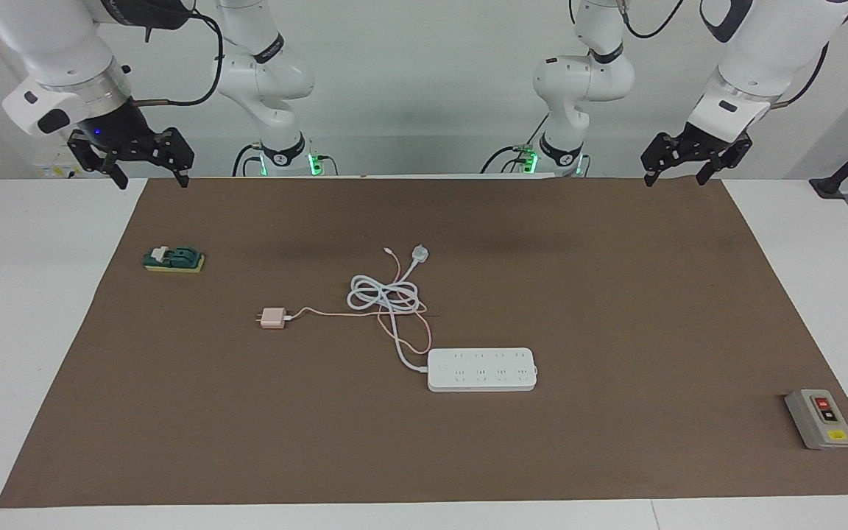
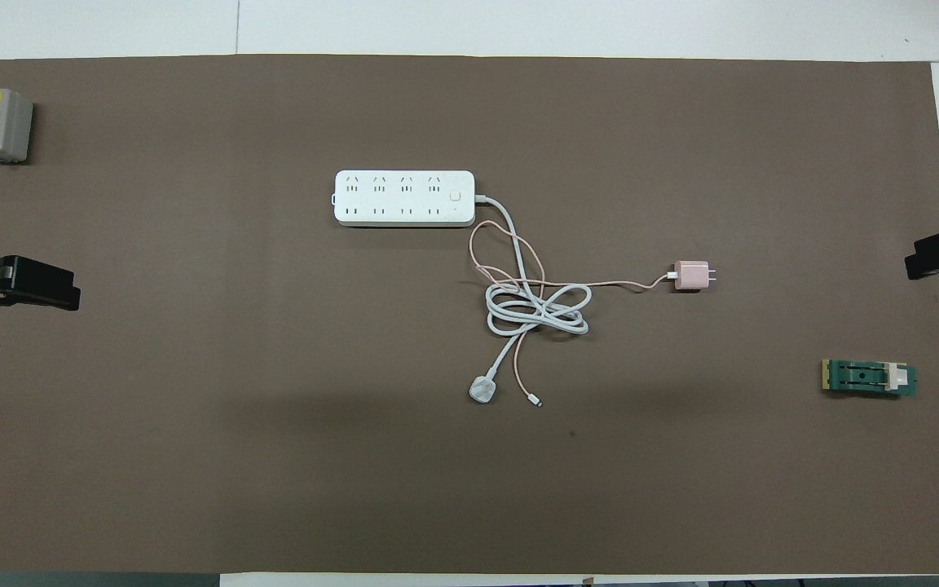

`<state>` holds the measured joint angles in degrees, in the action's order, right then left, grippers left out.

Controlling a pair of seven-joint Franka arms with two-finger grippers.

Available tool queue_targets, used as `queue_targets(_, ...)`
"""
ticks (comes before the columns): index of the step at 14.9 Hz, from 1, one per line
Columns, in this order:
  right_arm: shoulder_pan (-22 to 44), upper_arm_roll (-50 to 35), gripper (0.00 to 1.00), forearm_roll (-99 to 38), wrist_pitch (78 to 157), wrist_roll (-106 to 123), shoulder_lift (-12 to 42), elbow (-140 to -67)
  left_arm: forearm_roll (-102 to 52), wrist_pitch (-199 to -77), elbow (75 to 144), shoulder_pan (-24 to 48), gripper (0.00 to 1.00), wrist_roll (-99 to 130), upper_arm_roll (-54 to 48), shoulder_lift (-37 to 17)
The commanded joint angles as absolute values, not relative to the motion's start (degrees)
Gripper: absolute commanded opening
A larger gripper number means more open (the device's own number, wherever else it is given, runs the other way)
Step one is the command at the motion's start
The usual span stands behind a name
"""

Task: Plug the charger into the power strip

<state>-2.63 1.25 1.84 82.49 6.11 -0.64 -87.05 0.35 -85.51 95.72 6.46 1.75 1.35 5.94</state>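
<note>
Long flat white plastic power strip (image 1: 481, 369) lying mid-mat, long axis along the table. Small pale-pink cube charger (image 1: 272, 318) just nearer the robots, toward the right arm's end, prongs pointing that way. Right gripper (image 1: 150, 171) closer than left gripper (image 1: 677, 175); both raised, fingers apart, empty.

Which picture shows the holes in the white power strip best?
The overhead view: the power strip lies flat under the camera, both socket rows clear. The facing view shows the strip slantwise, with fainter sockets.
</note>
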Motion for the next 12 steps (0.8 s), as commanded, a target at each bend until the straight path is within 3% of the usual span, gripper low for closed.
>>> queue_targets(1,-2.8,0.9,1.00,2.3,83.1,6.0,-0.5,-86.7,-0.3,-85.3,97.2,6.4,1.00,2.2,1.5,7.4)
queue_targets(12,-2.9,0.9,1.00,2.1,83.8,5.7,-0.8,-87.1,-0.3,-85.3,97.2,6.4,1.00,2.2,1.5,7.4)
